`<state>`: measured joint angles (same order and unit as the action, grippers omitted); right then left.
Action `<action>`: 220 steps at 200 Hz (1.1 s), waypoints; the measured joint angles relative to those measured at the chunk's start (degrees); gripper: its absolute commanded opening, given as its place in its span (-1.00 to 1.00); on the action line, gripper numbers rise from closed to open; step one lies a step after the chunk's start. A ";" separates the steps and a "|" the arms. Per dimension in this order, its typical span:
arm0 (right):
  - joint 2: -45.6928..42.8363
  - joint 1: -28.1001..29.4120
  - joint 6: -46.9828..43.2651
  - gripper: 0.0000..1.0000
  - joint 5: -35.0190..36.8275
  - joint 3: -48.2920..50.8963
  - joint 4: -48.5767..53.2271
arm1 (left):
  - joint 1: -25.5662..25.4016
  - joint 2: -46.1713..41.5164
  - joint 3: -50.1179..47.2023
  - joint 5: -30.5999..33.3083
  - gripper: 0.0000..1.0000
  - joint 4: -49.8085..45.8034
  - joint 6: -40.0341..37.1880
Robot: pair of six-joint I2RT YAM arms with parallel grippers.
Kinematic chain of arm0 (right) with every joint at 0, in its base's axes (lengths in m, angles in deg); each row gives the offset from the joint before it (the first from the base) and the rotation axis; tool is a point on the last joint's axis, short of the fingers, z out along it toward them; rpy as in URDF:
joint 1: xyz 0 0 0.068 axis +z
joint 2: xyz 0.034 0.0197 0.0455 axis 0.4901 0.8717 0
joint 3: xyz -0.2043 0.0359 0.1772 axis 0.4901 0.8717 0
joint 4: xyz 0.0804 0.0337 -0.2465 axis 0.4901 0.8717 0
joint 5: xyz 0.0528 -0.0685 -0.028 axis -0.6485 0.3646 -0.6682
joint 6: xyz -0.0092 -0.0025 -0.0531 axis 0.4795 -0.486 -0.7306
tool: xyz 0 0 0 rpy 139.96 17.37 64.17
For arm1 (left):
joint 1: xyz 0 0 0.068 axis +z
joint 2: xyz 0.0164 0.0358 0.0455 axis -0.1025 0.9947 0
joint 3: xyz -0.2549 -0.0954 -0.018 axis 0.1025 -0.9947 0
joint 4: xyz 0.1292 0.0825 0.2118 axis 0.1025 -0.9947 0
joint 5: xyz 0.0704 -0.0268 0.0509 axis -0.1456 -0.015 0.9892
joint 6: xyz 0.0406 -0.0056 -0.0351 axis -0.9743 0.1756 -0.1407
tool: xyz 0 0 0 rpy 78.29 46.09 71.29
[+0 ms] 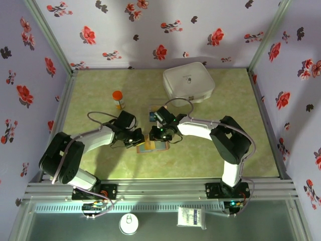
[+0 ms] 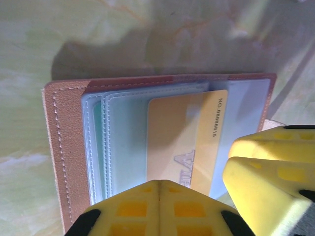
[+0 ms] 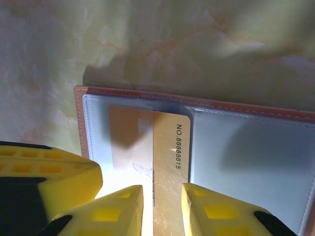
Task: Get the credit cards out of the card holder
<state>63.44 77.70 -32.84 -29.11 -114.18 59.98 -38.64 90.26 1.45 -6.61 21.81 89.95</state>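
The card holder [image 1: 153,146] lies open on the green table, tan leather [image 2: 64,147] around blue-grey pockets. A gold credit card [image 2: 182,132] sticks partway out of one pocket, its number strip bare [image 3: 172,147]. My left gripper [image 2: 160,189] is shut with nothing between its tips, which sit over the holder's near edge [image 1: 139,139]. My right gripper [image 3: 162,211] comes in from the other side [image 1: 155,134]. Its fingers [image 3: 120,211] stand slightly apart over the card's bare end, the card's face showing in the gap. The holder's leather rim [image 3: 78,123] shows at the left.
A white rounded case [image 1: 188,83] stands at the back right. An orange-capped bottle [image 1: 118,99] stands at the back left. A small blue thing [image 1: 151,116] lies just behind the right wrist. Flowered walls close in three sides of the table.
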 measured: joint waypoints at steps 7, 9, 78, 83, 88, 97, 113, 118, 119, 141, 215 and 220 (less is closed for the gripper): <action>0.22 0.00 0.00 -0.44 -0.02 0.00 -0.04 | -0.04 0.44 0.00 0.00 -1.00 0.07 0.00; 0.26 0.00 0.00 -0.44 -0.02 0.00 -0.04 | -0.04 0.50 0.00 0.00 -1.00 0.09 0.00; 2.10 -0.37 0.02 -0.43 -1.53 0.09 -0.59 | -0.04 1.90 0.00 0.50 -1.00 0.24 -0.07; 2.16 -0.39 0.04 -0.43 -1.64 0.09 -0.68 | -0.04 1.90 0.00 0.50 -1.00 0.24 -0.07; 2.21 -0.39 0.04 -0.43 -1.75 0.11 -0.74 | -0.04 1.90 0.00 0.55 -1.00 0.24 -0.07; 2.21 -0.48 0.20 -0.44 -2.08 0.20 -1.16 | -0.04 1.95 0.00 0.66 -1.00 0.24 -0.07; 2.21 -0.59 0.55 -0.46 -2.80 0.52 -2.23 | -0.04 1.95 0.02 0.74 -1.00 0.24 -0.11; 2.21 -0.66 0.72 -0.46 -3.04 0.72 -2.62 | -0.04 1.95 0.02 0.83 -1.00 0.22 -0.13; 2.21 -0.68 0.74 -0.46 -3.08 0.76 -2.71 | -0.04 1.95 0.02 0.87 -1.00 0.22 -0.15; 2.16 -1.14 1.68 -0.49 -4.33 2.25 -5.05 | -0.04 1.95 0.35 1.18 -1.00 -0.26 -0.31; 0.15 -2.36 5.62 -0.63 -7.96 7.08 -12.81 | -0.04 1.95 0.66 1.79 -1.00 -0.72 -0.76; 0.13 -2.38 5.79 -0.64 -8.17 7.28 -13.22 | -0.04 1.95 0.66 1.81 -1.00 -0.72 -0.76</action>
<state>63.57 75.32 -27.05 -37.29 -106.90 46.76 -38.68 92.21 2.11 -4.79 21.09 89.18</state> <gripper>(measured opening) 0.192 0.051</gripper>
